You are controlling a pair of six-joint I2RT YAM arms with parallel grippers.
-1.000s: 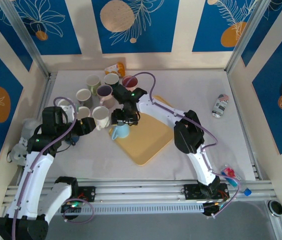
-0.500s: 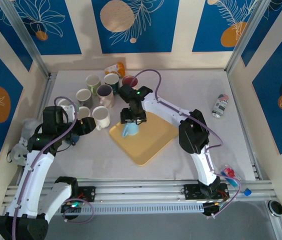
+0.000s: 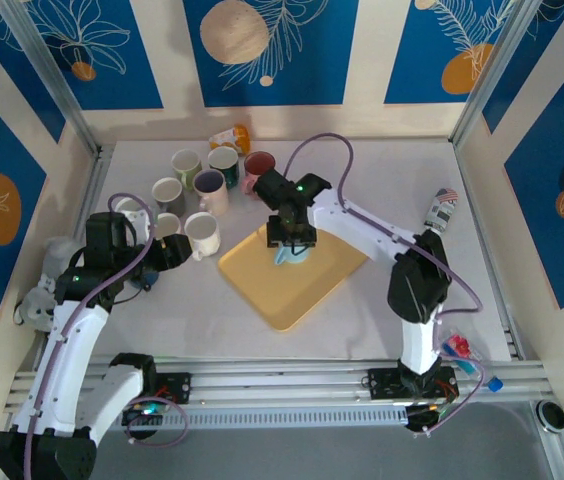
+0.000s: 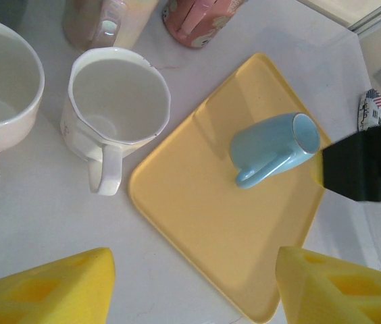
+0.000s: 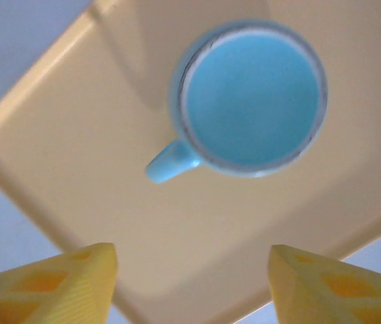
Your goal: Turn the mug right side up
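A light blue mug [image 5: 251,98] stands on the yellow tray [image 5: 197,229] with its mouth down. In the right wrist view I look straight down on its base, and its handle points to the lower left. My right gripper [image 3: 290,238] hangs directly above the mug [image 3: 290,257], open, with nothing between its yellow fingers [image 5: 62,283]. The mug [image 4: 275,147] sits near the tray's far side in the left wrist view. My left gripper [image 3: 167,250] is open over the bare table, left of the tray [image 4: 197,223].
Several white and cream mugs [image 3: 187,190] cluster at the back left, one white mug [image 4: 116,108] just beyond the tray's left edge. A pink mug [image 3: 259,165], an orange bottle [image 3: 230,135] and a can [image 3: 442,210] lie farther out.
My right arm has swung right from the tray's left corner to its middle, and the blue mug went with it. The right jaws have narrowed. The left arm has not moved.
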